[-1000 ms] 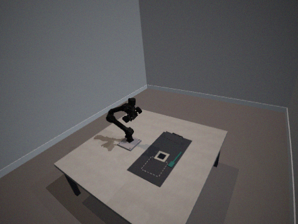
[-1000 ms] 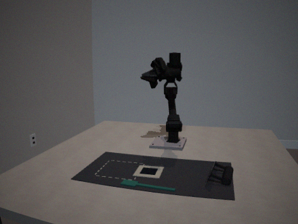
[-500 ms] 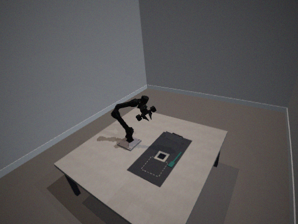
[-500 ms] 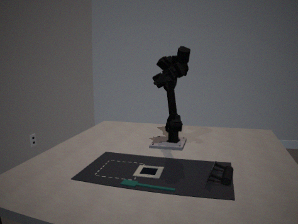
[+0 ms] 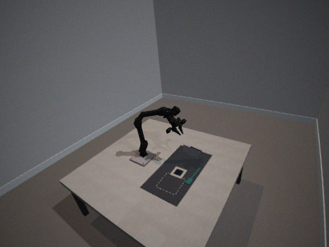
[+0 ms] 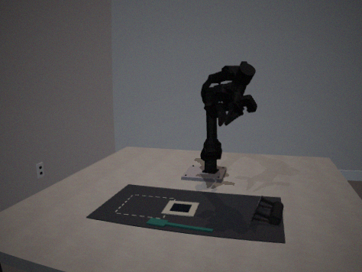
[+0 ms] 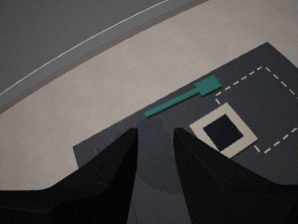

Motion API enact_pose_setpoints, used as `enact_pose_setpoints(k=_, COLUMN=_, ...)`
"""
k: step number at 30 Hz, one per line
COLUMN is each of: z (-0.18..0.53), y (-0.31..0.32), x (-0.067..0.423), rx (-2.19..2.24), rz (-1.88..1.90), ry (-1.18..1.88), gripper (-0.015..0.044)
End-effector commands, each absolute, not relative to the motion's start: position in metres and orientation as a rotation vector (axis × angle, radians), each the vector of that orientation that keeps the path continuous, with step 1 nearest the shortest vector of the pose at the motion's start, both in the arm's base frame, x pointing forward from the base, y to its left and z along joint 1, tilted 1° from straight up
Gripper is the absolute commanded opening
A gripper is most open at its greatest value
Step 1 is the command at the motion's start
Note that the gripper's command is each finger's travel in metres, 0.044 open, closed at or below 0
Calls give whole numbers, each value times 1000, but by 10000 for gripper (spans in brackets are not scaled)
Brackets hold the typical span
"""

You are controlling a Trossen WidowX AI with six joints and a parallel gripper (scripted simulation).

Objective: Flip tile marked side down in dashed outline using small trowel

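The tile [image 5: 178, 171] [image 6: 180, 208] [image 7: 222, 131] lies flat on the dark mat [image 5: 184, 156] [image 6: 229, 214] [image 7: 266, 56]. It is white-rimmed, with its dark marked side up, and it sits just outside one end of the dashed outline [image 5: 160, 181] [image 6: 149, 195] [image 7: 242, 80]. The small green trowel [image 5: 193, 176] [image 6: 179, 225] [image 7: 182, 99] lies on the mat beside the tile, its blade toward the outline. My gripper [image 5: 178, 132] [image 6: 227, 120] [image 7: 156, 135] hangs high above the mat's far end. It points down at the mat, its fingers narrowly apart with nothing between them.
A dark low rack-like object [image 5: 192, 149] [image 6: 269, 212] sits at the mat's end away from the outline. The arm's base plate [image 5: 142, 159] [image 6: 204, 173] stands on the table [image 5: 104, 180] beside the mat.
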State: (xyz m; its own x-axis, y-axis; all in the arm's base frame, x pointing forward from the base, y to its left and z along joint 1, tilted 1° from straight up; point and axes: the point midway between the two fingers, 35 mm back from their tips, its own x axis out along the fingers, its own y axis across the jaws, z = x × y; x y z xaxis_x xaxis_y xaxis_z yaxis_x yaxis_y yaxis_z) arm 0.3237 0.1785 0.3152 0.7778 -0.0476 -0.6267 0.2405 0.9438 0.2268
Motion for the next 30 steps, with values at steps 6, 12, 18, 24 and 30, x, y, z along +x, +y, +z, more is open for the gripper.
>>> enact_pose_setpoints(k=6, z=263, y=251, x=323, rx=179, rz=-46, ry=899, gripper=100)
enact_pose_setpoints(k=12, z=225, y=294, x=314, rx=105, rz=11, ry=1057, gripper=100)
enact_pose_setpoints(k=18, z=182, y=338, x=297, rx=44, rz=54, ry=1244, gripper=100)
enact_pose_setpoints(k=24, z=141, y=370, x=274, rx=-15, rz=81, ry=1419, gripper=100)
enact_pose_setpoints(k=30, z=115, y=389, x=256, rx=-30, rz=70, ry=1535, gripper=100)
